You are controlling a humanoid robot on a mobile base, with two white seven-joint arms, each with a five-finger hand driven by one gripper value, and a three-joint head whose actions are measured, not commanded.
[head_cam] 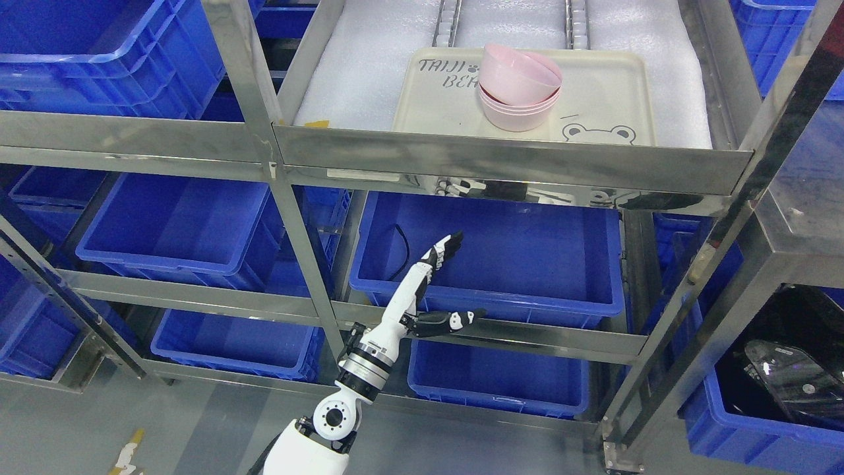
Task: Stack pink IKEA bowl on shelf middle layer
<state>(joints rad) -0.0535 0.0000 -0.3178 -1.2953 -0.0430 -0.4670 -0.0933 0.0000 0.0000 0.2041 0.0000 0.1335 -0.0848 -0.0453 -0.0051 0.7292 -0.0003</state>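
A stack of pink bowls (519, 92) stands on a cream tray (597, 99) with a bear print, on the white foam liner of the steel shelf layer at the top. The topmost bowl sits tilted in the stack. My left hand (455, 280) is open and empty, fingers stretched out and thumb spread. It is below the shelf's front rail, in front of a blue bin (527, 264), well under and left of the bowls. The right arm is out of view.
The steel front rail (501, 158) and upright posts (290, 218) of the shelf stand between my hand and the tray. Blue bins (178, 224) fill the lower layers and sides. A black object (791, 376) lies at the lower right.
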